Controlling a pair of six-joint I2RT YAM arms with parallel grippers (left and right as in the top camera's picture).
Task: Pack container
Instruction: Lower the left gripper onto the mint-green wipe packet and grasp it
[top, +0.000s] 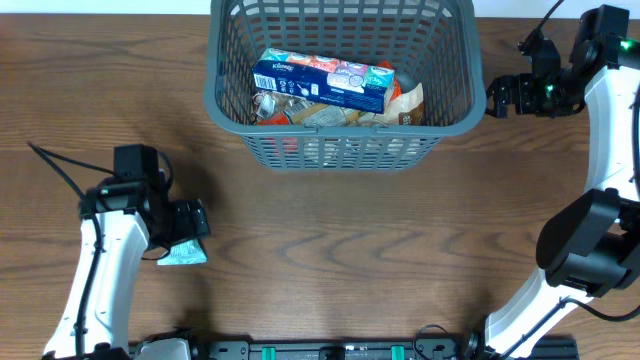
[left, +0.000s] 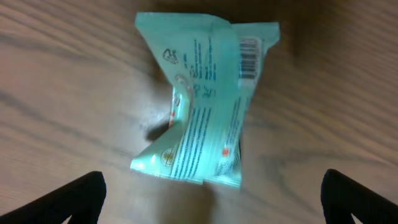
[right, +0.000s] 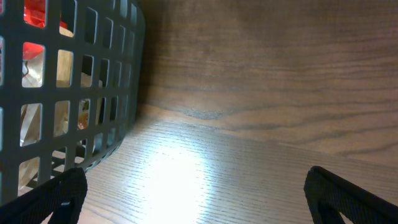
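Large dark grey plastic lattice-walled basket (top: 340, 150) at far middle of wooden table (top: 330, 250), blue tissue box (top: 320, 82) inside, left gripper (left: 214, 199) spread wide over crumpled teal packet (left: 202, 106), right gripper (right: 199, 199) spread wide beside basket

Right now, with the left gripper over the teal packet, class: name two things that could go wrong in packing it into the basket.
1. The teal packet lies flat and crumpled under the open left gripper; a grip may catch only a fold and it could slip out.
2. The open right gripper hangs close beside the basket; a small move might nudge it as the packet arrives.
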